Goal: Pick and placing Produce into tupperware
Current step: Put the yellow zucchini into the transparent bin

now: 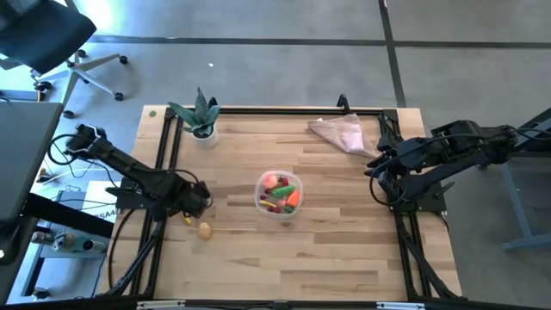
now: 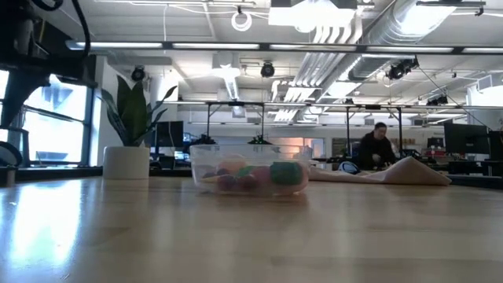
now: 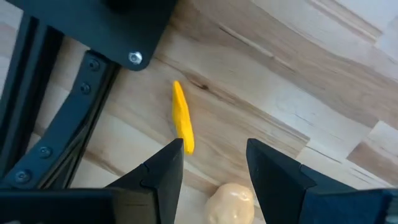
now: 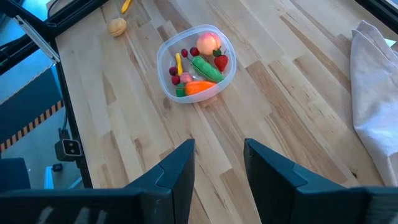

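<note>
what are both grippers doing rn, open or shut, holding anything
Left gripper: open, empty, above the yellow piece and beige potato.
Right gripper: open, empty, at the table's right side, away from the tupperware.

A pale, striped wooden table [image 1: 344,250], framed in black, carries a clear tupperware [image 1: 279,195] packed with colour: a pink-red round piece [image 4: 209,43], a green pod [image 4: 206,68], an orange carrot [image 4: 199,88], a red strawberry [image 4: 221,61], a thin yellow piece [image 4: 178,63] and tiny dark-red bits [image 4: 174,70]. Just ahead of the dark left gripper [image 3: 211,163] lies a bright yellow piece [image 3: 181,117], with a beige potato [image 3: 229,203] between its open black fingers. Beyond the dark right gripper [image 4: 216,163], a pinkish-beige cloth [image 1: 340,133] and a green leafy plant [image 1: 200,112] in a white pot.
</note>
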`<act>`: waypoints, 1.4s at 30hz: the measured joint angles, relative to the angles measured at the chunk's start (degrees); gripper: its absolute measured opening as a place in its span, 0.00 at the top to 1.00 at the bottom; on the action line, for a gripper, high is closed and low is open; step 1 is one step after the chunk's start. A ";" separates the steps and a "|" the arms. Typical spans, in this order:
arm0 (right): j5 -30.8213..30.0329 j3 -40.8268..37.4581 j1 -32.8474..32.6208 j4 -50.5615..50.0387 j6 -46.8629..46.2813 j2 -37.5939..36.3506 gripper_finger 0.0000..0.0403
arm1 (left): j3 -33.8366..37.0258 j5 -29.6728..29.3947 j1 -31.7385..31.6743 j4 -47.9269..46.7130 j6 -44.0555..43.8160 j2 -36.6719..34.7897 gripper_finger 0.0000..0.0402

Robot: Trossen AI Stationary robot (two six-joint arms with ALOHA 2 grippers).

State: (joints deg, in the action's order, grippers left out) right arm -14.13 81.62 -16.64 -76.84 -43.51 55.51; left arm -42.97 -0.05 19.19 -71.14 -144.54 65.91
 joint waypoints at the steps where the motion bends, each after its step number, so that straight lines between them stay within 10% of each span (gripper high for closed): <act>1: 0.01 0.00 0.00 0.02 0.00 0.02 0.68 | 0.27 0.01 0.70 0.26 -0.83 0.00 0.59; 42: 0.01 0.00 0.00 -0.02 0.00 0.00 0.68 | 16.79 6.99 4.84 22.08 -2.94 0.24 0.59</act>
State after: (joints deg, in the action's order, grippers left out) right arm -14.12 81.62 -16.64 -76.86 -43.51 55.51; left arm -26.18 6.94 24.03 -49.05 -147.48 66.15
